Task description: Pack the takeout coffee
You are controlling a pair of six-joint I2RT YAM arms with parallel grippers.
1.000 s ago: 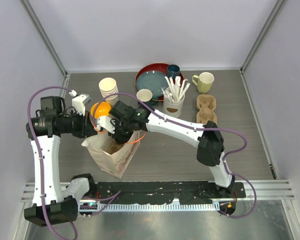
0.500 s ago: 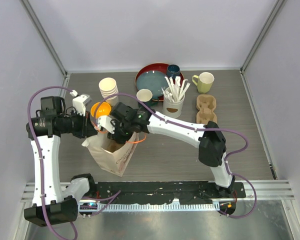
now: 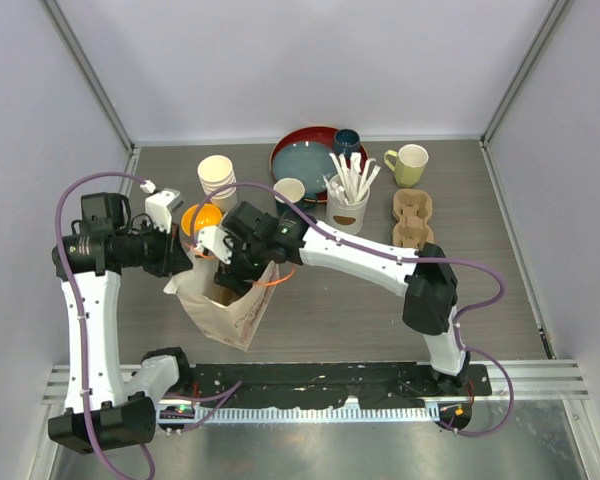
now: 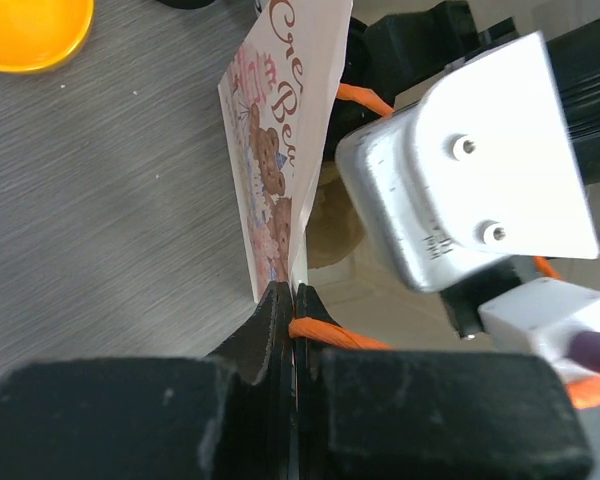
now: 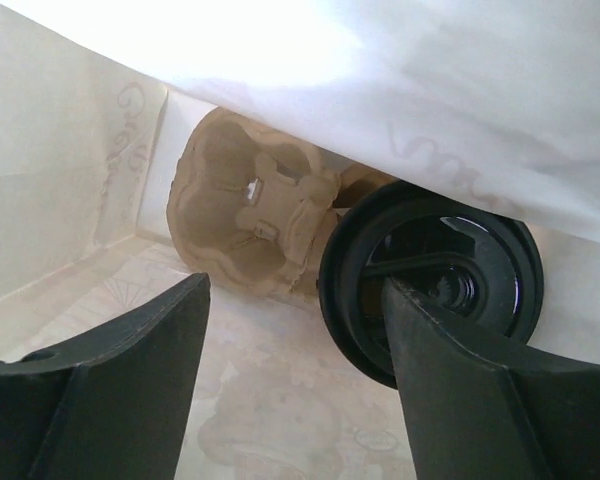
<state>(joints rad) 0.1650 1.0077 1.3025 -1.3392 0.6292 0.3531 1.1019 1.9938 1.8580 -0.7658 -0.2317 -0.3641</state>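
In the right wrist view one takeout coffee cup [image 5: 430, 280] lies tipped inside the paper bag [image 3: 230, 310], its round black lid facing the camera. My right gripper [image 5: 295, 300] is down in the bag and open. Its right finger [image 5: 480, 400] sits just in front of the lid and nothing is between the jaws. A moulded cardboard carrier [image 5: 245, 225] rests against the bag's far wall. My left gripper [image 4: 292, 300] is shut on the bag's printed rim [image 4: 280, 190], beside the right wrist's orange cable [image 4: 330, 335]. From above, the right wrist [image 3: 242, 250] covers the bag's mouth.
An orange bowl [image 3: 202, 217] sits just behind the bag. Farther back are stacked paper cups [image 3: 217, 175], an open paper cup [image 3: 289, 190], a red tray [image 3: 285, 150] with a blue plate and teal mug [image 3: 346, 142], a stirrer holder [image 3: 348, 205], a yellow-green mug [image 3: 410, 163] and a cardboard carrier [image 3: 412, 218].
The right wrist is still over the bag's mouth, and its jaws have spread apart. The left arm still holds the bag's rim in place.
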